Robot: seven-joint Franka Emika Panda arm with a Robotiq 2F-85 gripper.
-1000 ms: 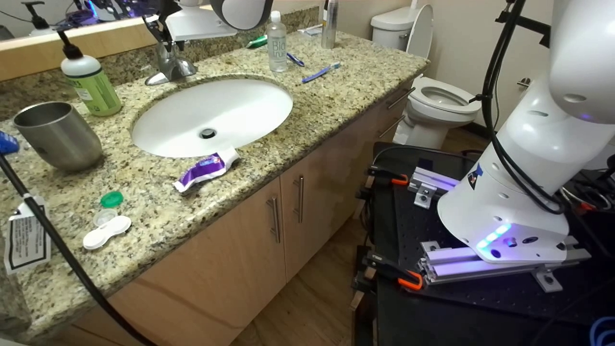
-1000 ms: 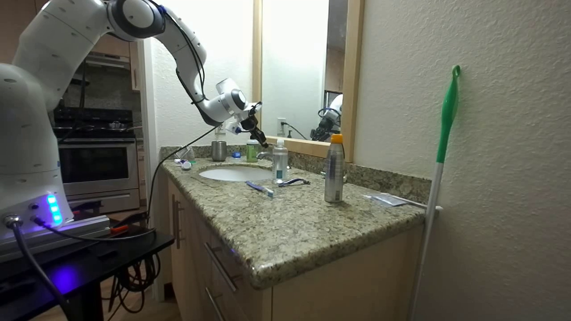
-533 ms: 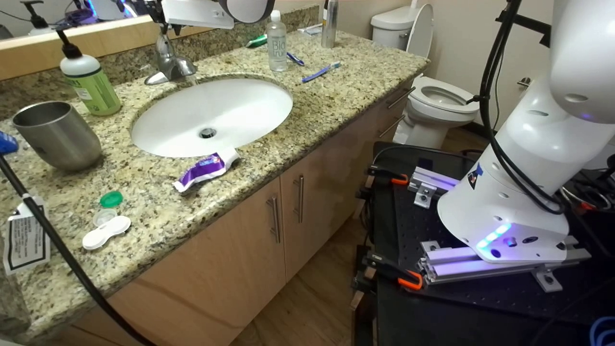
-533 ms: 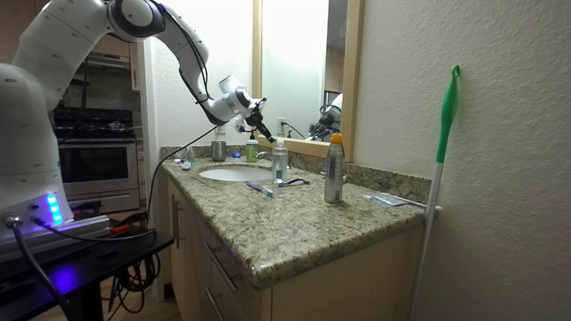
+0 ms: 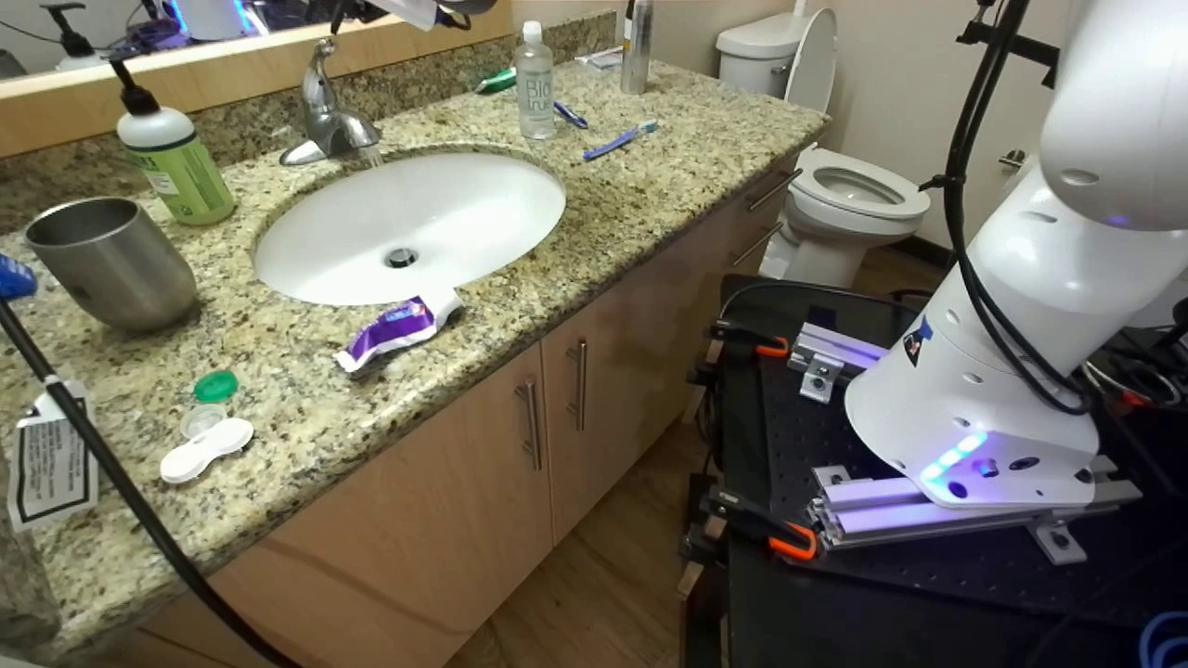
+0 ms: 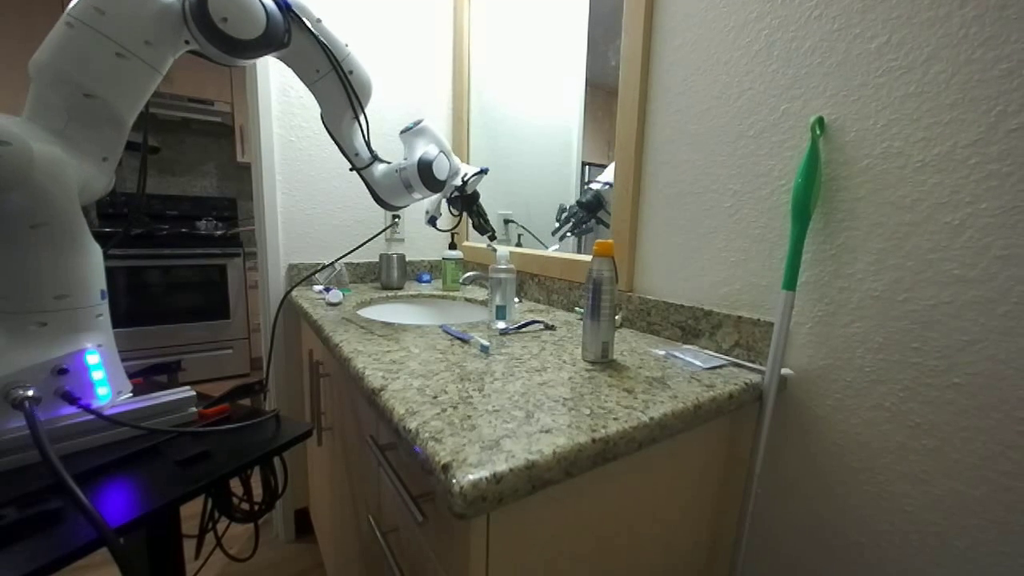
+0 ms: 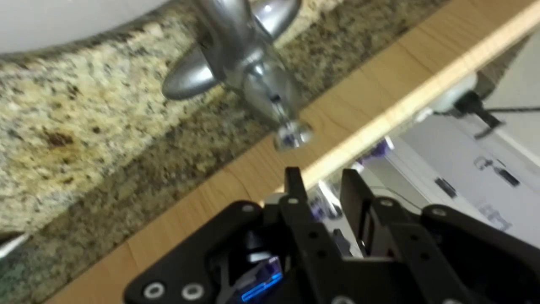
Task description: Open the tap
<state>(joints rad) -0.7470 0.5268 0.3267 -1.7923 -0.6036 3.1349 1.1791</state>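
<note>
One pincer is held spread near the top of the chrome tap, which is mounted on the granite tabletop beside the white basin; water is being released from the spout.

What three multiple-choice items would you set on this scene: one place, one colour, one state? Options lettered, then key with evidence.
1. Where is the grey metal cup?
A. In the toilet bowl
B. On the counter, near the soap bottle
C. On the floor

2. What colour is the soap bottle's pump?
A. Black
B. Red
C. Yellow

3. What state is the tap in?
A. Broken off its base
B. Shut off, no water
C. Running

Key:
1: B, both exterior views show it standing on the granite.
2: A, all of it shows black in an exterior view.
3: C, a thin, faint stream drops from the spout toward the white basin.
</note>
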